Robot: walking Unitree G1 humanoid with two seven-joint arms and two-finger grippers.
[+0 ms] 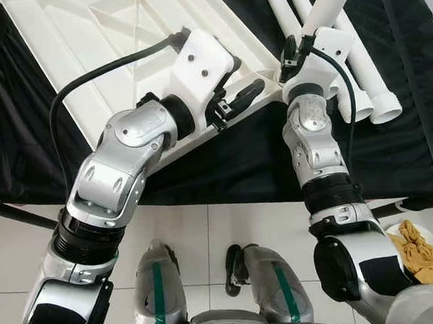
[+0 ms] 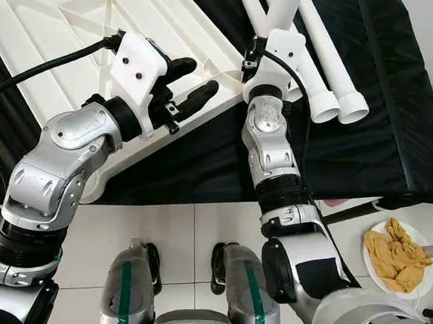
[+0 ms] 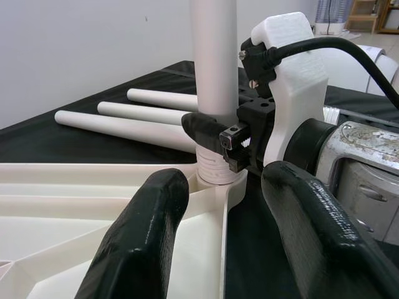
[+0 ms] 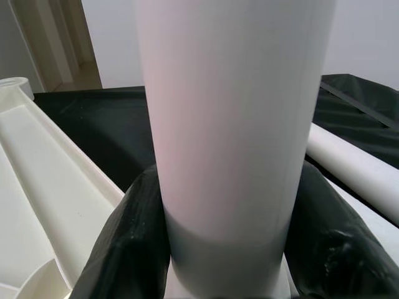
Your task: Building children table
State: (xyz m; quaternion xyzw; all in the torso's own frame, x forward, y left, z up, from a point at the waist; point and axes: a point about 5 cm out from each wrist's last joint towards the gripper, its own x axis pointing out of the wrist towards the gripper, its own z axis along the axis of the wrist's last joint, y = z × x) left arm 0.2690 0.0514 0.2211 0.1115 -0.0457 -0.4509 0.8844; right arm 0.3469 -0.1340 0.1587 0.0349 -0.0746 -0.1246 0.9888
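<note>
My right gripper [image 4: 224,249] has its fingers [image 4: 128,243] closed around the upright table leg [image 4: 230,124], one black pad on each side of the white tube, low down near its foot. In the left wrist view that leg stands straight up with its ribbed end seated in the corner socket of the tabletop [image 1: 107,42], which lies upside down, ribs showing, on the black-covered bench [image 1: 225,169]. From my head the tabletop fills the ten to twelve o'clock part of the scene, and the gripped leg rises at about one o'clock, at the tabletop's near corner. My left gripper [image 2: 187,81] hovers with its fingers [image 3: 143,243] spread apart and holding nothing, pointing toward the leg from its nine o'clock side, just over the tabletop's edge and near the socket without touching the leg. Three more spare legs [image 2: 329,61] lie flat side by side on the black cover at about two o'clock, just beyond my right wrist. Down at five o'clock, on the tiled floor [image 1: 200,232], a white plate [image 2: 377,265] carries a crumpled yellow cloth [image 2: 398,256].
</note>
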